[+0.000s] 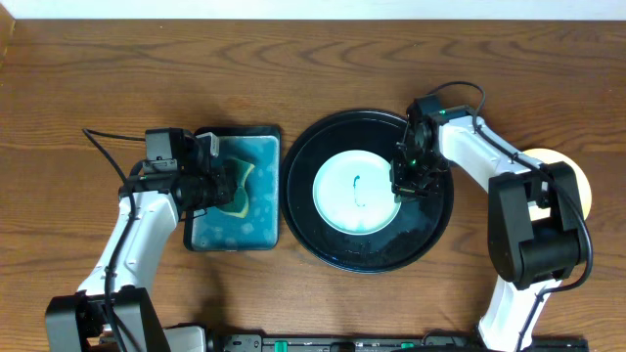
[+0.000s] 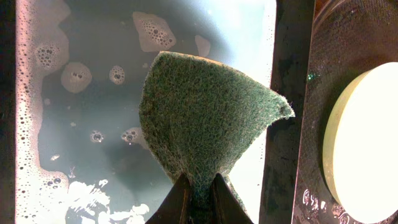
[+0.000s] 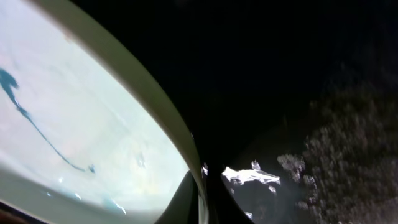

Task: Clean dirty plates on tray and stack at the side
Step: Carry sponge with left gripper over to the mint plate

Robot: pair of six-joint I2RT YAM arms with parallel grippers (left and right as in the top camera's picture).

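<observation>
A pale mint plate (image 1: 350, 193) with a dark teal smear lies in the middle of the round black tray (image 1: 305, 161). My right gripper (image 1: 409, 182) is shut on the plate's right rim. In the right wrist view its fingers (image 3: 200, 200) sit on either side of the plate's (image 3: 81, 106) edge, above the wet tray (image 3: 298, 87). A pale yellow plate (image 1: 579, 180) lies on the table at the far right, partly behind the right arm. I cannot see a second mint plate. My left gripper (image 1: 217, 186) is shut on a green scouring sponge (image 2: 205, 118) over the basin.
A rectangular black basin (image 1: 240, 130) of foamy blue-green water (image 2: 93, 74) stands just left of the tray. The tray (image 2: 298, 137) and the plate (image 2: 367, 137) show at the right of the left wrist view. Water drops lie on the tray's right side.
</observation>
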